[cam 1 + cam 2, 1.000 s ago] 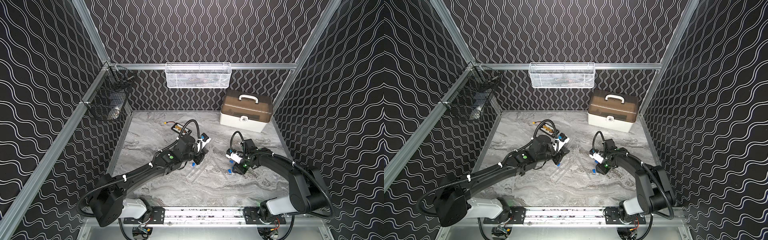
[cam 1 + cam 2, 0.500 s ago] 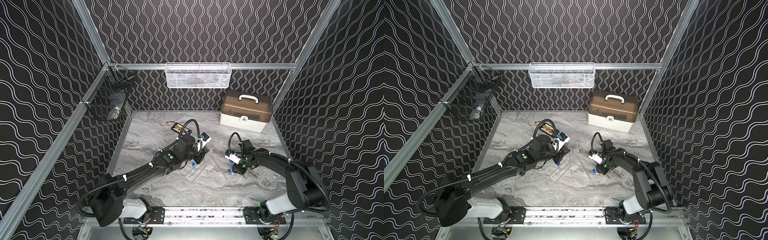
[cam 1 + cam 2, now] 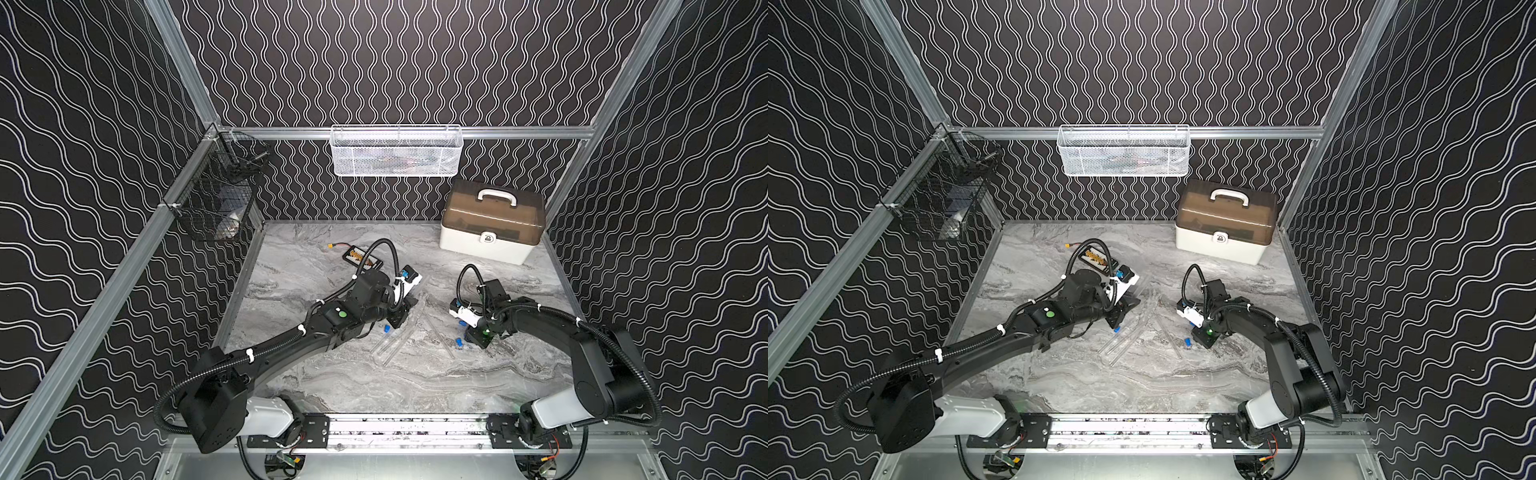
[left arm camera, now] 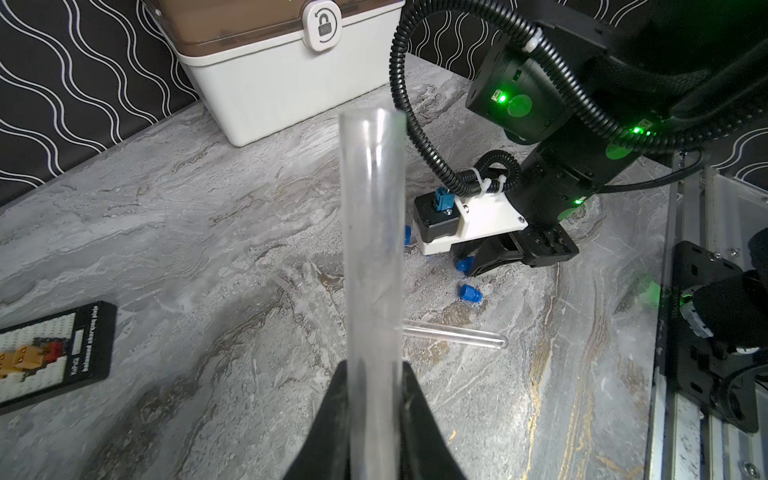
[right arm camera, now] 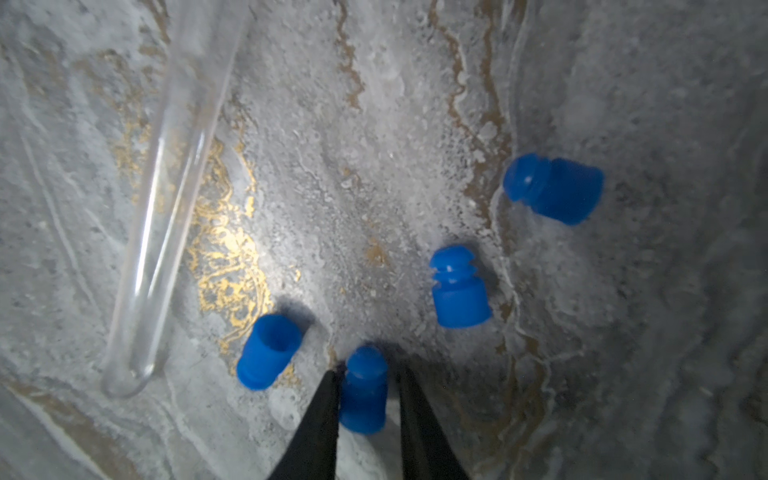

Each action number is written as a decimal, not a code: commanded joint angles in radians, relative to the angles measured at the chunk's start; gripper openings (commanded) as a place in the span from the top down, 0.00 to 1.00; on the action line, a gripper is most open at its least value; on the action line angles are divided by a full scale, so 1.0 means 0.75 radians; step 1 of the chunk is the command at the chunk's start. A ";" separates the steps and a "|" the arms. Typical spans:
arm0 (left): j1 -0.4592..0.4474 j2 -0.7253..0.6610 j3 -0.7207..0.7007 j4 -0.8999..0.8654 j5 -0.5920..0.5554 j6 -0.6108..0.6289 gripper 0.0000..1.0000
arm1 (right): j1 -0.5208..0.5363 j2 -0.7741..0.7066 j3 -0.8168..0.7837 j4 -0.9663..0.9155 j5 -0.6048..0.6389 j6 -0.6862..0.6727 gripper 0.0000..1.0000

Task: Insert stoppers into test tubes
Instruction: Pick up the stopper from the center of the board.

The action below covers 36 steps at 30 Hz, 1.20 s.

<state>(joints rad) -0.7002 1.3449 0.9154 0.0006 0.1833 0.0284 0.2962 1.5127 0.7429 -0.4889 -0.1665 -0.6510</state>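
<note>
My left gripper (image 4: 374,374) is shut on a clear test tube (image 4: 372,232) that sticks out from its jaws above the marble; in both top views it sits mid-table (image 3: 401,318) (image 3: 1117,318). Several more test tubes (image 3: 392,347) (image 3: 1121,349) lie loose between the arms, one (image 5: 166,208) beside the stoppers. My right gripper (image 5: 365,378) is down at the table with a blue stopper (image 5: 363,390) between its fingers. One finger touches the stopper and a thin gap shows at the other. Three more stoppers (image 5: 268,351) (image 5: 457,286) (image 5: 555,189) lie close by. Another stopper (image 3: 386,328) lies under the left gripper.
A white toolbox with a brown lid (image 3: 492,222) stands at the back right. A black-and-yellow battery board (image 3: 362,257) lies behind the left wrist. A white mesh basket (image 3: 395,151) hangs on the back rail and a black wire basket (image 3: 216,203) on the left rail.
The right gripper's jaws have narrowed around the stopper and its wrist has shifted slightly left. The left arm holds still with the tube.
</note>
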 commanded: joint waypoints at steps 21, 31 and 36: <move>0.014 0.006 -0.006 0.048 0.021 0.010 1.00 | 0.004 -0.035 -0.042 -0.095 0.028 -0.056 0.73; 0.014 0.001 -0.011 0.047 0.022 0.009 1.00 | 0.004 -0.023 -0.046 -0.064 0.034 -0.052 0.77; 0.015 0.000 -0.012 0.046 0.021 0.011 1.00 | 0.004 -0.026 -0.055 -0.056 0.032 -0.054 0.80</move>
<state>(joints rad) -0.6930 1.3464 0.9089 0.0051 0.1902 0.0280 0.2981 1.4868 0.7147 -0.4774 -0.1638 -0.6731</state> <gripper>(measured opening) 0.185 0.196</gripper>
